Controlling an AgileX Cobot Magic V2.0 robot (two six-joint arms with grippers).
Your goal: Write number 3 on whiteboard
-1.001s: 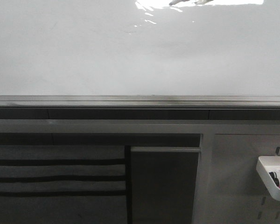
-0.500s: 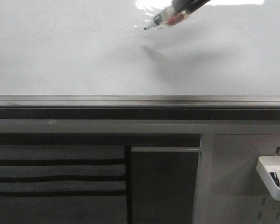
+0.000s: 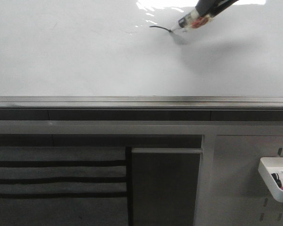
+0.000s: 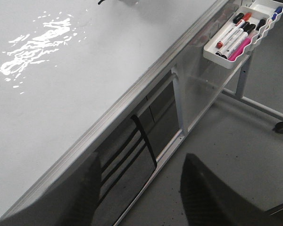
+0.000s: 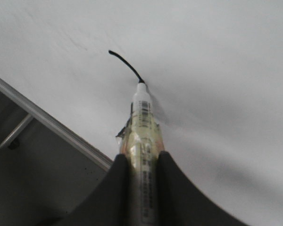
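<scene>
I see the right tool [image 5: 140, 181] clamped on a marker [image 5: 142, 136], tip touching the whiteboard [image 3: 85, 61] a little above its bottom rail. The number 3 [image 3: 159, 28] is only a short curved black stroke at the tip (first arc). Left tool [image 4: 141, 188] hangs apart, empty, away from the marker tray [image 4: 212, 54].

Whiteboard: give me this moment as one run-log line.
phase: first stroke of 3 | right tool: shut on marker | tip: on whiteboard | stroke: short curve | left tool: open, idle
</scene>
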